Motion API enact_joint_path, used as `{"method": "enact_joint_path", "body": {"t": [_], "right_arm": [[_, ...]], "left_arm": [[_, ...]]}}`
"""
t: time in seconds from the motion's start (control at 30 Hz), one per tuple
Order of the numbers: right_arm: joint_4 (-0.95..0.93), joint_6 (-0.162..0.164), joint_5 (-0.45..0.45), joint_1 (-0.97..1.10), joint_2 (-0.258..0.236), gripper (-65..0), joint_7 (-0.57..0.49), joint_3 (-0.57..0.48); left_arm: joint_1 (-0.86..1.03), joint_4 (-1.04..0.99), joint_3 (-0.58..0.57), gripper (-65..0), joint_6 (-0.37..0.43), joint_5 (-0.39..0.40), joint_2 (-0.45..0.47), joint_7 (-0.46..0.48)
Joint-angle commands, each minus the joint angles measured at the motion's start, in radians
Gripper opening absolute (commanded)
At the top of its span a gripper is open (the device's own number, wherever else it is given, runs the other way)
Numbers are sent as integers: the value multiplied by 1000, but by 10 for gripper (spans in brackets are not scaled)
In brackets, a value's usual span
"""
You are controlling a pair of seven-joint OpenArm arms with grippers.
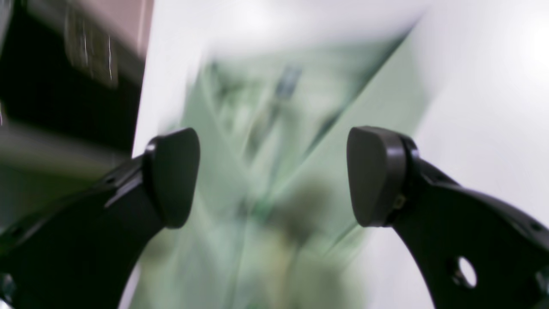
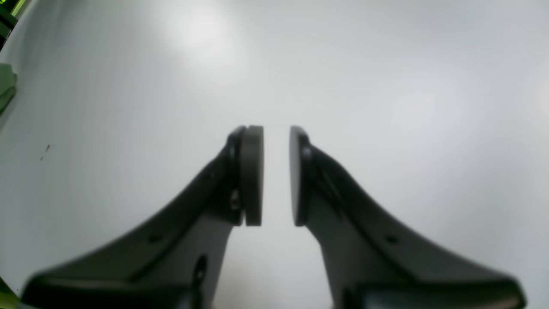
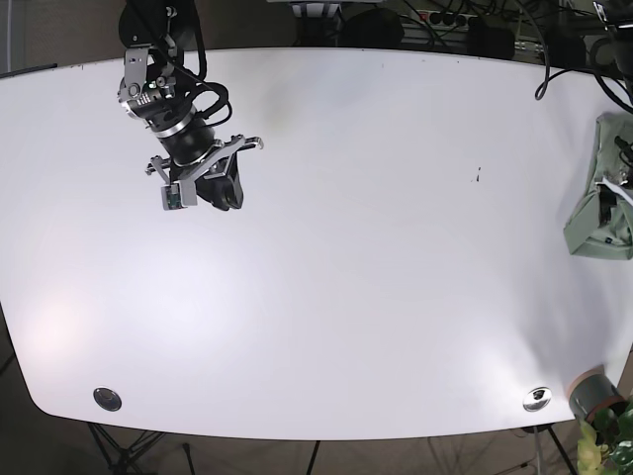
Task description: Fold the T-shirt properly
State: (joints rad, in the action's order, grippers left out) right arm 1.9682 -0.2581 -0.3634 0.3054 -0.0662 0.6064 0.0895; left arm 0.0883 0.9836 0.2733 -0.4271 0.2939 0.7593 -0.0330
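Observation:
The pale green T-shirt (image 3: 596, 203) lies bunched at the far right edge of the white table (image 3: 376, 247). In the left wrist view it is a motion-blurred green mass (image 1: 274, 141) under my left gripper (image 1: 274, 176), which is open wide and empty, just above the cloth. In the base view the left arm is mostly out of frame at the right edge. My right gripper (image 3: 203, 188) hovers over bare table at the back left, far from the shirt. In its wrist view its jaws (image 2: 276, 176) stand a narrow gap apart with nothing between them.
The table's edge and a dark drop-off (image 1: 64, 86) lie left of the shirt in the left wrist view. Two round metal fittings (image 3: 107, 399) (image 3: 537, 398) sit near the front edge. A plant pot (image 3: 593, 394) stands at the front right corner. Cables (image 3: 465, 20) run behind the table.

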Motion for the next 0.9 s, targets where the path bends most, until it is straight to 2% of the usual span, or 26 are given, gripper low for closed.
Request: {"method": "enact_joint_path", "body": {"t": [0.0,0.1,0.2,0.33,0.53,0.67,0.87], "right_arm": [[20,-4,-6,-10,-5,-556,-27,5],[21,-4,51,-16,-5,-556,-61,5],[20,-4,155,-15,-4,-556,-131,2],[0,-4,252,-10,1,-556,-214,6],[-30,-4,281,31,-7,-556,-340,33],[-62,-4,283,68,-7,-556,-408,69],[-166,-4,274,153,-71,-556,-590,92]], "left_arm": [[-5,71,8,-157,4,9,-8,11],[-5,142,8,-158,4,9,-54,11],[-5,215,8,-158,9,6,-111,12],[-5,318,7,-158,63,-66,-199,12],[28,466,7,-158,76,-212,-381,14],[87,568,5,-158,76,-258,-487,20],[258,665,-27,-185,76,-350,-620,133]]}}
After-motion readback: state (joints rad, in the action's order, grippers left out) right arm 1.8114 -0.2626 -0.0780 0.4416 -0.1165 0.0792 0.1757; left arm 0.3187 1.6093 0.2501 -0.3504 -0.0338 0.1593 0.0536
